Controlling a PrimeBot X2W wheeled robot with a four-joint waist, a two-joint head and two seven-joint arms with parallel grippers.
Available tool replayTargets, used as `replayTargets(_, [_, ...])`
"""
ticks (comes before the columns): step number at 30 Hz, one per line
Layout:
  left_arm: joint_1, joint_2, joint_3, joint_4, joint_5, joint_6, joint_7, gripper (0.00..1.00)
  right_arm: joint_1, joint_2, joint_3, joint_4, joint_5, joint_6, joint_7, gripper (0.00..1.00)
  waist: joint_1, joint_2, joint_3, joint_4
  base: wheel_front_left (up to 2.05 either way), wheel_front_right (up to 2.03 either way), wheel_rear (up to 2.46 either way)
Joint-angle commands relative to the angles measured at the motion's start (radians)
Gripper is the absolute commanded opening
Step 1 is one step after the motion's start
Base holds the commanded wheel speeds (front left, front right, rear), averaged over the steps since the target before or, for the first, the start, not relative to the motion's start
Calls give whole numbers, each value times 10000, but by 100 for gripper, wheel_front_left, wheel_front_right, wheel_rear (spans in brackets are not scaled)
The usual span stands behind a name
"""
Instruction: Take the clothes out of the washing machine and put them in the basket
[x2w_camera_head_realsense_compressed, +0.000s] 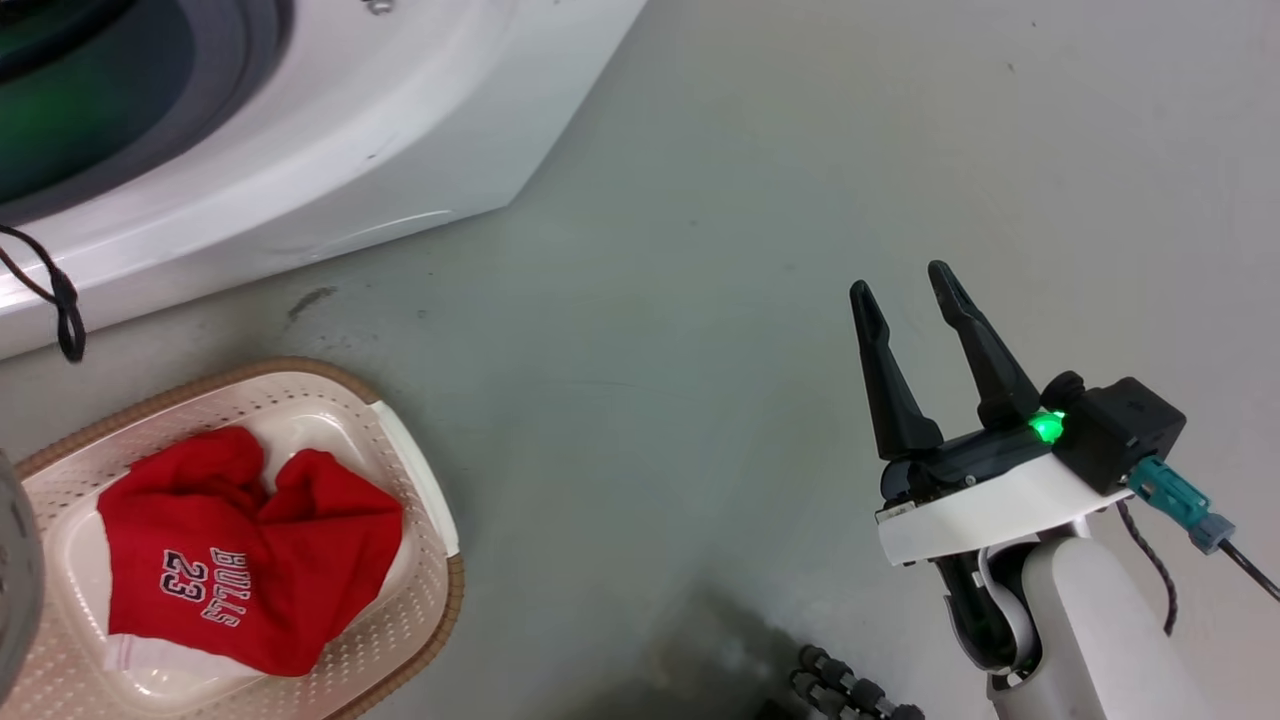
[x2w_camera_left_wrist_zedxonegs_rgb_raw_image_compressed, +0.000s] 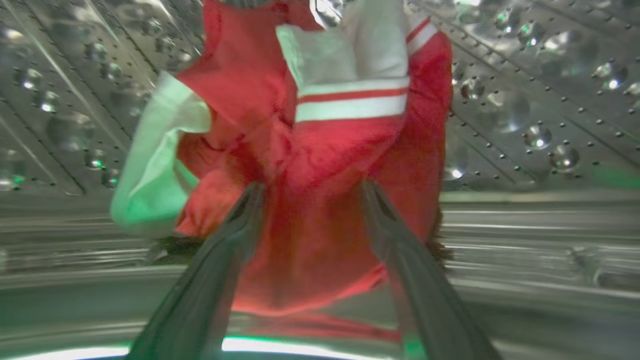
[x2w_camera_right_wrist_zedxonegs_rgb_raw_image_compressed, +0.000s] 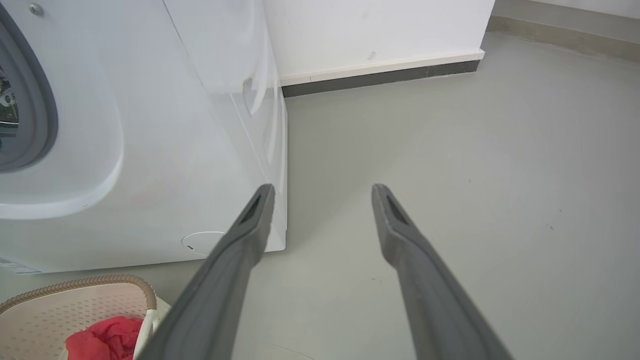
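Clothes (x2w_camera_left_wrist_zedxonegs_rgb_raw_image_compressed: 320, 240) in transfer from washer to basket, items listed largest first

Washer (x2w_camera_head_realsense_compressed: 330, 150): white front-loader at the upper left of the head view, standing on a bare grey floor (x2w_camera_head_realsense_compressed: 700, 300). Its grey door ring (x2w_camera_right_wrist_zedxonegs_rgb_raw_image_compressed: 47, 115) shows in the right wrist view.

Drum (x2w_camera_left_wrist_zedxonegs_rgb_raw_image_compressed: 540, 115): perforated steel, seen from inside in the left wrist view.

Basket (x2w_camera_head_realsense_compressed: 425, 490): cream with a brown rim, on the floor just in front of the washer, at the robot's left.

Jersey (x2w_camera_head_realsense_compressed: 240, 560): red with white lettering and numerals, lying crumpled in the basket. One piece is thus judged delivered.

Garment (x2w_camera_left_wrist_zedxonegs_rgb_raw_image_compressed: 350, 105): red with white stripes and a pale panel, bunched up in the drum and not yet out.

Left gripper (x2w_camera_left_wrist_zedxonegs_rgb_raw_image_compressed: 311, 186): inside the drum, jaws wide apart, one finger to each side of the garment's lower red fold. Nothing is clamped. Whether the fingers touch the cloth cannot be told.

Right gripper (x2w_camera_head_realsense_compressed: 900, 280): over the floor, well apart from washer and basket, jaws parted and empty.

Handling (judgement): the garment is soft, light and limp. It will drape and trail when lifted, and a hanging edge may catch on the door ring. The thick red fold between the left fingers looks the soundest hold, since several layers gather there. The thin pale panel at the side would likely slip or bring up only one layer. No care for breakage is called for
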Motion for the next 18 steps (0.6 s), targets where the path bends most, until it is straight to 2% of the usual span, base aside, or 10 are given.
replayTargets(1, [-284, 92, -78, 32, 52, 148, 471, 100, -197, 14, 66, -38, 66, -7, -20, 100, -2, 0, 161, -204, 0, 0, 0])
replayTargets(10, [-872, 446, -444, -245, 269, 637, 2842, 100, -107, 14, 345, 19, 282, -7, -21, 100, -2, 0, 447, -601, 0, 0, 0])
replayTargets(11, [-844, 509, -450, -283, 266, 726, 3013, 91, -118, 14, 373, 22, 304, -7, -21, 100, -2, 0, 466, -629, 0, 0, 0])
replayTargets(12, [-797, 555, -449, -305, 244, 768, 3200, 49, -134, 14, 399, 25, 320, -7, -21, 100, -2, 0, 478, -658, 0, 0, 0])
replayTargets(13, [-732, 577, -433, -402, 208, 817, 3286, 30, -143, 14, 424, 31, 330, -7, -21, 100, -2, 0, 479, -684, 0, 0, 0])
replayTargets(14, [-662, 597, -448, -541, 217, 886, 3324, 0, -150, 14, 439, 35, 349, -7, -21, 100, -2, 0, 481, -704, 0, 0, 0])
replayTargets(18, [-339, 727, -539, -1138, 346, 1093, 3215, 0, -181, 14, 484, 76, 426, -7, -22, 100, -2, 0, 446, -727, 0, 0, 0])
